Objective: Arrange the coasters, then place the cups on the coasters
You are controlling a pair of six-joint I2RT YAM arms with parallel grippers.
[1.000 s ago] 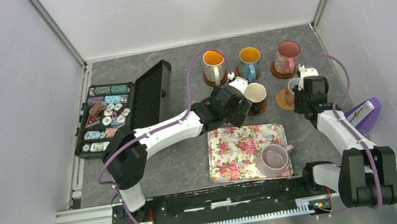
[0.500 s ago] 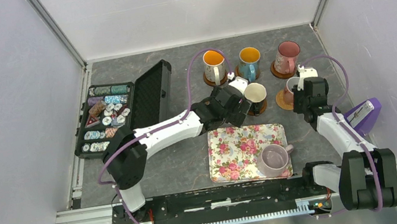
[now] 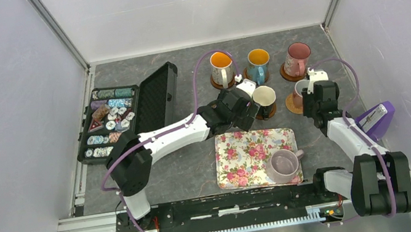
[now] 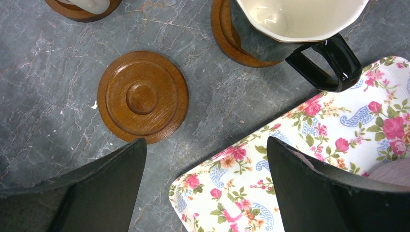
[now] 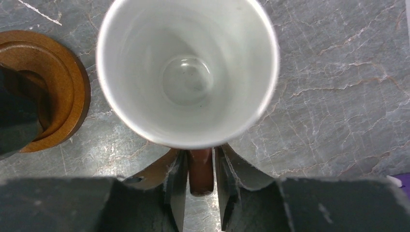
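Observation:
My right gripper [image 5: 200, 164] is opening around the brown handle of the white-pink cup [image 5: 187, 72], which stands upright over the tan coaster [image 3: 293, 104]. My left gripper [image 4: 205, 145] hangs open and empty, over the gap between a bare brown coaster [image 4: 142, 96] and the floral tray's corner. The black cup [image 4: 300, 19] with cream lining sits on its own coaster [image 4: 227, 38]. At the back, the white patterned cup [image 3: 221, 67], the blue cup [image 3: 258, 64] and the pink cup [image 3: 297, 59] each stand on a brown coaster. The lilac cup [image 3: 284, 164] is on the tray.
The floral tray [image 3: 246, 153] lies in front of the arms' bases. An open black case [image 3: 151, 103] of poker chips [image 3: 109, 120] sits at the left. A purple-and-white object [image 3: 376, 117] lies by the right wall. Another brown coaster [image 5: 48, 82] is just left of the white-pink cup.
The right gripper has barely moved, with the white-pink cup still over the tan coaster. The left arm has barely moved and stays open.

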